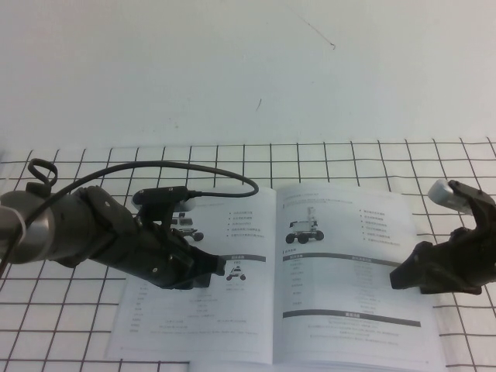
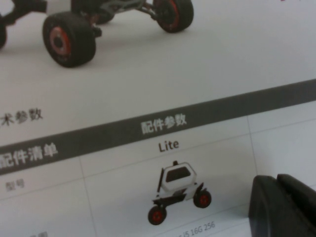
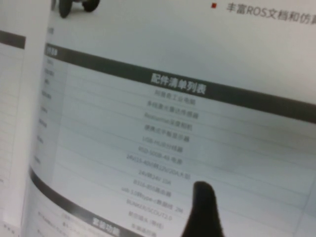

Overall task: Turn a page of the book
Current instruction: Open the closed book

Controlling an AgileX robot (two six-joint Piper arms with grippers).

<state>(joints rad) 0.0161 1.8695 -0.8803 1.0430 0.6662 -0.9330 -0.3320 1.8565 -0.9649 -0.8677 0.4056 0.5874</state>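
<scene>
1. Nearest the camera, the book [image 1: 271, 271] lies open and flat on the table [image 1: 349, 159], which is covered by a white cloth with a black grid; it sits at about 6 o'clock in the high view, its lower edge running out of the picture.
2. At 9 o'clock, the left end effector [image 1: 208, 263] rests low over the left-hand leaf, beside a small printed robot photo; in the left wrist view its dark fingers [image 2: 284, 207] appear close together, though whether they actually press the paper is hard to tell.
3. At 3 o'clock, the right end effector [image 1: 397, 277] hovers over the outer part of the page [image 1: 353, 263], jaws standing wide and holding nothing; one dark fingertip [image 3: 202, 210] shows just above the printed table.
4. The page looks thin, light and glossy, so it is likely slippery and quick to crease or tear. The best hold is probably its free outer edge near 3 o'clock, lifted gently and swept toward the spine.
5. Farthest back, at 12 o'clock, the gridded cloth ends against a plain white wall [image 1: 232, 62].
</scene>
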